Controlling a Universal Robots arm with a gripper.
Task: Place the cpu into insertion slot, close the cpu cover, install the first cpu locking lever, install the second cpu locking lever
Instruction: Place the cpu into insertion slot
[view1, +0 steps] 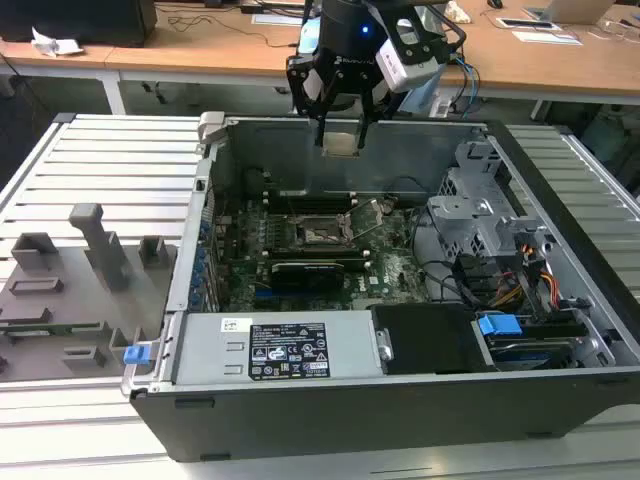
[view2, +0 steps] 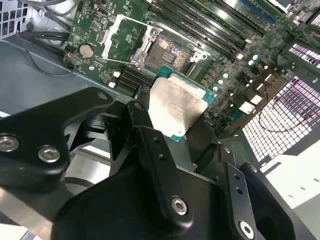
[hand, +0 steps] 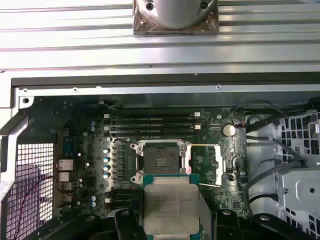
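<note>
The pincer (view1: 341, 128) is clamped on the chip (hand: 171, 205), fingers on two opposite edges. The chip is square with no long side, silvery lid facing both wrist cameras, green rim peeking out. The exterior view has it up over the open case (view1: 400, 400). Beneath the pincer in the first wrist view: bare grey-pinned socket (hand: 161, 162), metal frame (hand: 219, 165) swung open alongside.

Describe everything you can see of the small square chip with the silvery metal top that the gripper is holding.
The cpu, a small flat square chip, has a pale, dull silvery metal top with stepped corners and faint print, on a thin green board showing as a rim. The black gripper is shut on it, clamping two opposite edges. It hangs above the open grey computer case, apart from the uncovered black insertion slot; nothing else touches it.
</note>
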